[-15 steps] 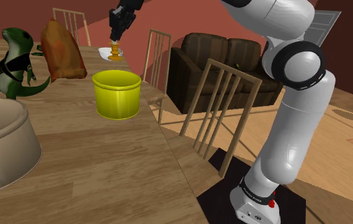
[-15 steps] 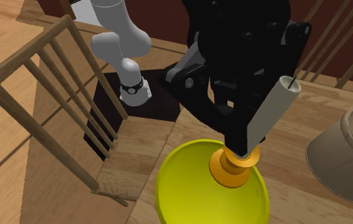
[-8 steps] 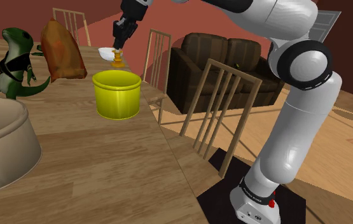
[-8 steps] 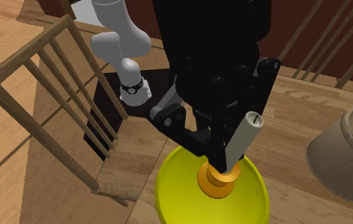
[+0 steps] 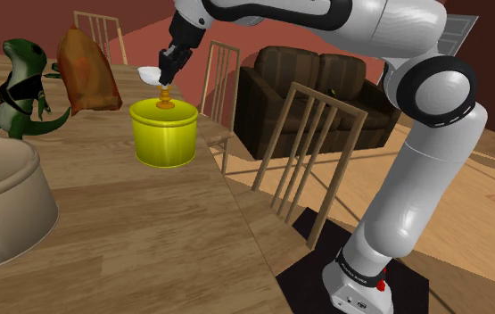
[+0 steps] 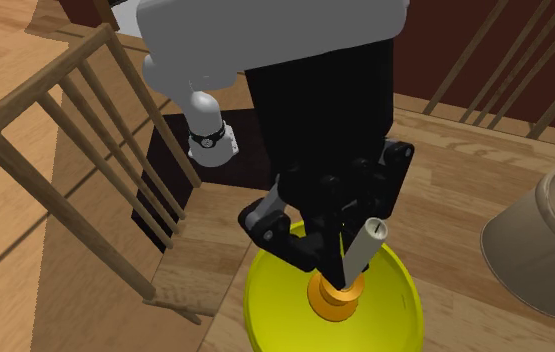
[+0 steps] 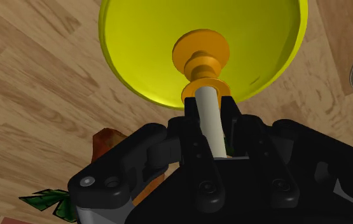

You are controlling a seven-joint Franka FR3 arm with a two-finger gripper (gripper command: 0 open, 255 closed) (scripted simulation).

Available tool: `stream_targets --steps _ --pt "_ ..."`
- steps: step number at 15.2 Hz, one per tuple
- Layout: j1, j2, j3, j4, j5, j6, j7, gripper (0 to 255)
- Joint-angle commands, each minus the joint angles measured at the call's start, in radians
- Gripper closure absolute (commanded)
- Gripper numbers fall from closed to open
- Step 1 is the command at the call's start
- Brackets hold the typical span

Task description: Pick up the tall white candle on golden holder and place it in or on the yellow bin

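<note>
Clasping candle (image 7: 210, 121) over yellow bin (image 7: 121, 63).

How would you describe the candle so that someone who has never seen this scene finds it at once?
Start at the wooden table, then the yellow bin near its edge. At the bin's mouth a black claw grips a pale candle in an orange-gold holder; it alone hangs in the air.

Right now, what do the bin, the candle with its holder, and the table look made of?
Bin: smooth yellow with a slight sheen, maybe plastic; soft highlights, no texture.
Holder: orange-gold, smooth, turned shape; metal possible, but no clear reflections.
Candle: matte off-white, plain; wax is only a guess.
Table: wood; grain and plank lines plainly show, satin finish.
</note>
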Motion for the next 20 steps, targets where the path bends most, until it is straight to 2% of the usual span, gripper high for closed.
stream_targets --steps 1,7,8,13,17,20 --pt "0.0 -0.003 0.0 -0.011 0.001 0.009 0.0 255" --pt "0.0 -0.003 0.0 -0.011 0.001 0.009 0.0 255" --pt "0.0 -0.003 0.0 -0.011 0.001 0.009 0.0 0" --pt "0.0 -0.003 0.0 -0.011 0.001 0.009 0.0 0" --pt "-0.007 -0.034 -0.005 0.072 0.015 -0.104 -0.008 0" --pt "-0.007 -0.034 -0.005 0.072 0.015 -0.104 -0.008 0"
